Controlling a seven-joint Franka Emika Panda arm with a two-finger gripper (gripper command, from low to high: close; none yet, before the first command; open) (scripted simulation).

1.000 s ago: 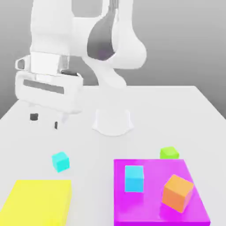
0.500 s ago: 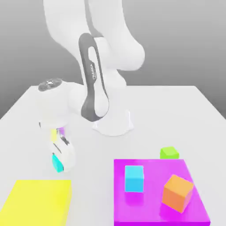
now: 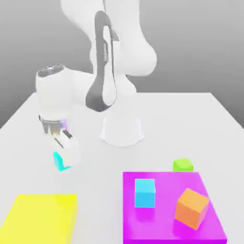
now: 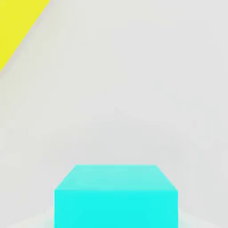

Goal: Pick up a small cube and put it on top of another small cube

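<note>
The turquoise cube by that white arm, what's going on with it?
The robot's gripper is shut on the turquoise cube and appears to hold it off the table. It hasn't been stacked on another cube yet. The blue cube and orange cube sit on the magenta block.

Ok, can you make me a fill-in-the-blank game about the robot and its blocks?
1. The gripper is holding a cube whose color is ____.
2. The orange cube and a blue cube both sit on a flat block colored ____.
3. In the exterior view, the big block at the left is colored ____.
4. The little cube just behind the flat block is colored ____.

Missing words: turquoise; purple; yellow; green.
</note>
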